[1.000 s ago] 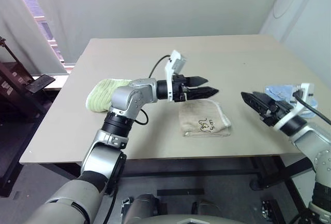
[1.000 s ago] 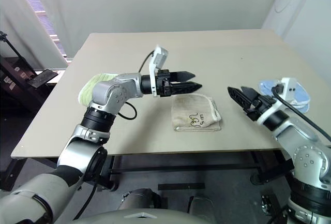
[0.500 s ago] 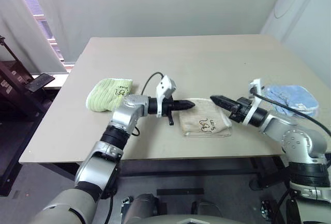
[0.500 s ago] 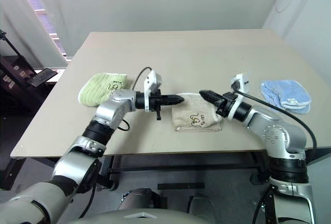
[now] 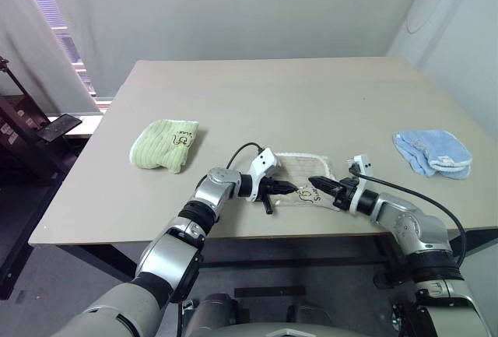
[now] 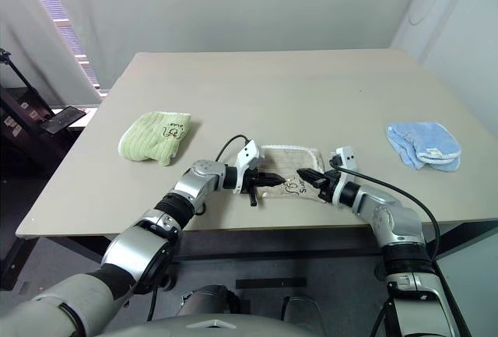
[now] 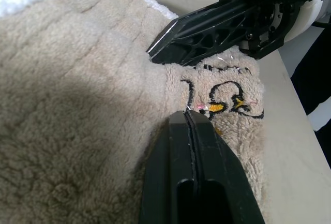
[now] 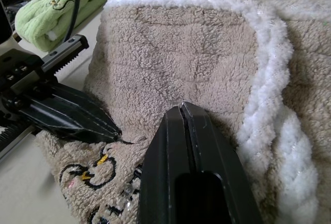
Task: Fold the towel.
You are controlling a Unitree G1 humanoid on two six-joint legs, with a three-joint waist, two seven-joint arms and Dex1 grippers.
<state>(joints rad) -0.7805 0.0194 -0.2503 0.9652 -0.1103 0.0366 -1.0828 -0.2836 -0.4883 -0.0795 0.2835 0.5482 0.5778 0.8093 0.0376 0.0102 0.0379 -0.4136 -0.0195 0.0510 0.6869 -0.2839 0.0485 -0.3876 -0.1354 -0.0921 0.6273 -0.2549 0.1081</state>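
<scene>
The towel (image 5: pixel 302 164) is beige terry with a white corded edge and dark embroidery, lying folded near the table's front edge. My left gripper (image 5: pixel 289 189) comes in low from the left and is shut, its tip resting on the towel's near part beside the embroidery (image 7: pixel 222 97). My right gripper (image 5: pixel 313 182) comes in from the right, also shut, its tip pressed onto the same area. The two tips almost meet. In the wrist views each pair of fingers (image 7: pixel 189 146) (image 8: pixel 183 141) is closed tight with no cloth seen between them.
A small light-green cloth (image 5: pixel 163 144) lies on the left of the table (image 5: pixel 257 96). A small light-blue cloth (image 5: pixel 433 152) lies at the right. The table's front edge runs just below the towel, and a dark rack stands on the far left.
Both arms have dropped from above the table down onto the towel and drawn toward each other. Both grippers were open a second ago and are now shut.
</scene>
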